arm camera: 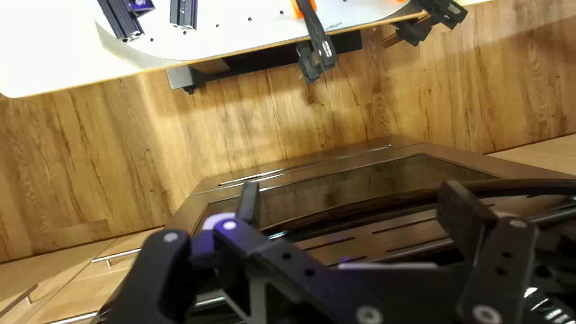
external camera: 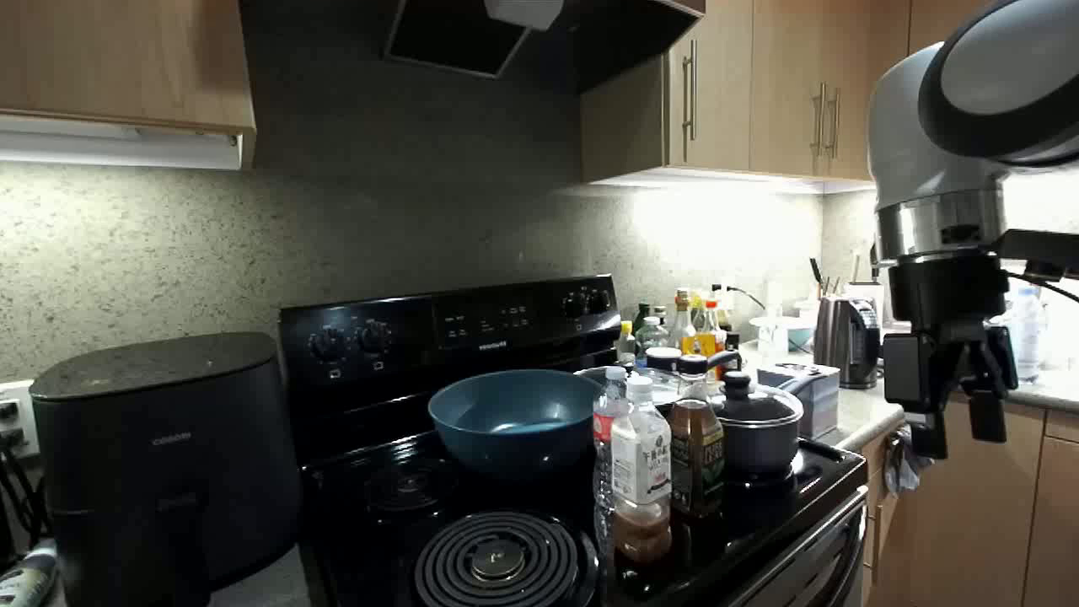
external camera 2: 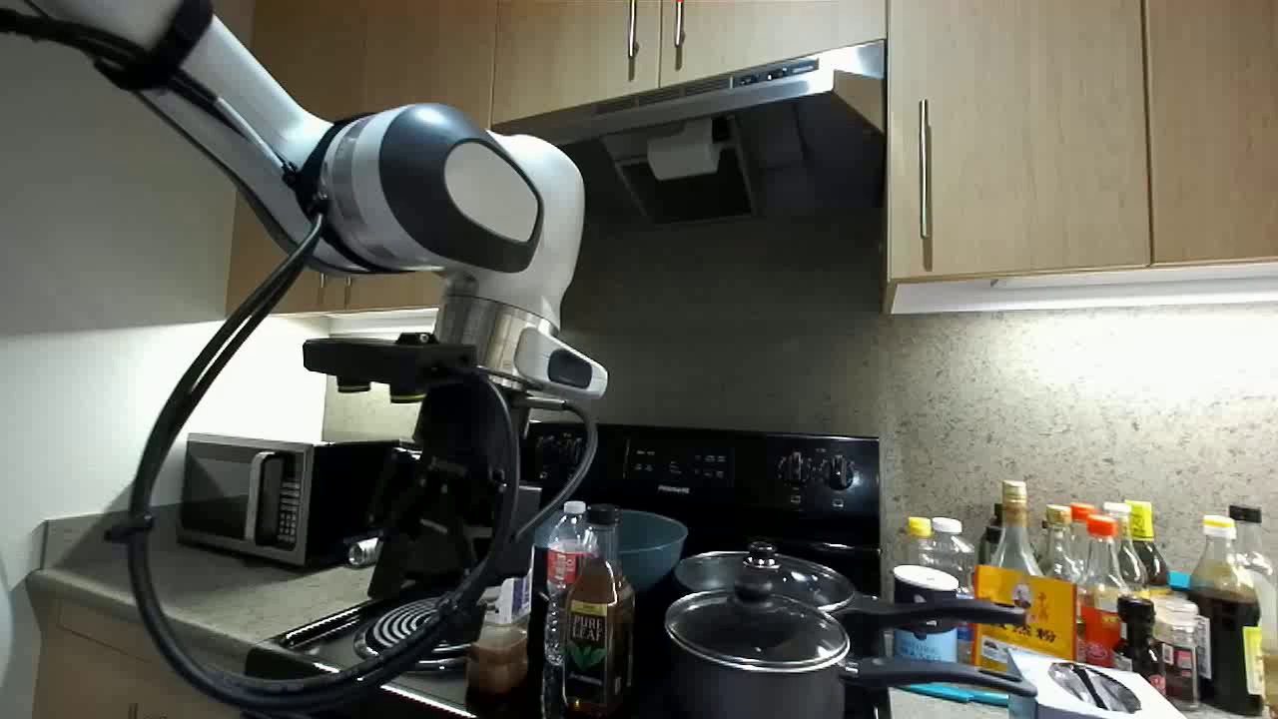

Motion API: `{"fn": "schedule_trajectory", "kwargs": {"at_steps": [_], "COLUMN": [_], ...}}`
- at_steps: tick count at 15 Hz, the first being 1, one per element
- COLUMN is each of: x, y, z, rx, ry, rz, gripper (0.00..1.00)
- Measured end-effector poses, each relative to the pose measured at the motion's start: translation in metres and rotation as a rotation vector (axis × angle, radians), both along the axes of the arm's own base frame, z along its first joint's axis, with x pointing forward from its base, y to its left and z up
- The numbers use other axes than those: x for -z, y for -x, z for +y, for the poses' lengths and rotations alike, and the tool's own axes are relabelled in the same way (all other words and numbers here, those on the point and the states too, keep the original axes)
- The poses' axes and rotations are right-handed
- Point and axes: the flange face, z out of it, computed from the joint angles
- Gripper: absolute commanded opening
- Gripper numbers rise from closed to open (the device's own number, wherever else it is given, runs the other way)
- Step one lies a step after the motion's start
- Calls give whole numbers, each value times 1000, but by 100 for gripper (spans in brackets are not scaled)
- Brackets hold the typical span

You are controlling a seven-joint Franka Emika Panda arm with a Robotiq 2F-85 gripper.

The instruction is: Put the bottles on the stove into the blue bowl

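In an exterior view, lower centre, we count three bottles, one blue bowl, two bare burners; right, one gripper, spread wide.

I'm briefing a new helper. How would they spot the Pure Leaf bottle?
On the black coil stove, find three bottles beside the front saucepan. The Pure Leaf bottle stands nearest that saucepan; its dark cap contrasts with the others' white caps.

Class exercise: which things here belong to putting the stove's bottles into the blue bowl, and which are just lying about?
For the job: three bottles, stove, bowl, end effector.

Lying about: air fryer, cookware, kettle, microwave, condiments.
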Motion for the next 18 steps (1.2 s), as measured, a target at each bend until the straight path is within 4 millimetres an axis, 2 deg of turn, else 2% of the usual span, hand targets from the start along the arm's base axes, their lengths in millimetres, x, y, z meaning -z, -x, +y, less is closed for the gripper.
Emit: {"fn": "schedule_trajectory", "kwargs": {"at_steps": [7,10,13,18], "x": [3,-2,-22,-63], "y": [1,-2,-15,-58], "z": [0,1,13,54], "rx": [0,-5,-45,-161], "ry": [-1,3,35,109], "rz": [8,-3,-38,-89], "gripper": [100,100,100,100]}}
